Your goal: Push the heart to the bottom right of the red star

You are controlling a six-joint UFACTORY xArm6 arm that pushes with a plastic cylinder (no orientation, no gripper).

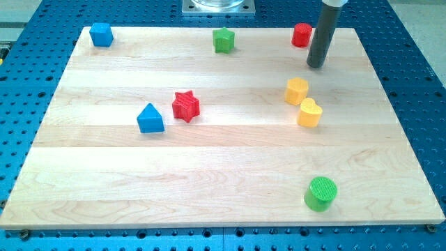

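Observation:
The yellow heart [309, 112] lies right of the board's middle, touching a second yellow block [296, 90] just up-left of it. The red star [186, 106] sits left of centre, well to the left of the heart. My tip [316, 67] rests on the board near the view's top right, a short way above both yellow blocks and touching neither. The rod rises out of the top of the view.
A blue triangular block [150, 118] lies just down-left of the red star. A blue cube [102, 34] is at top left, a green star [223, 40] at top centre, a red cylinder [302, 35] next to the rod, and a green cylinder [320, 193] at bottom right.

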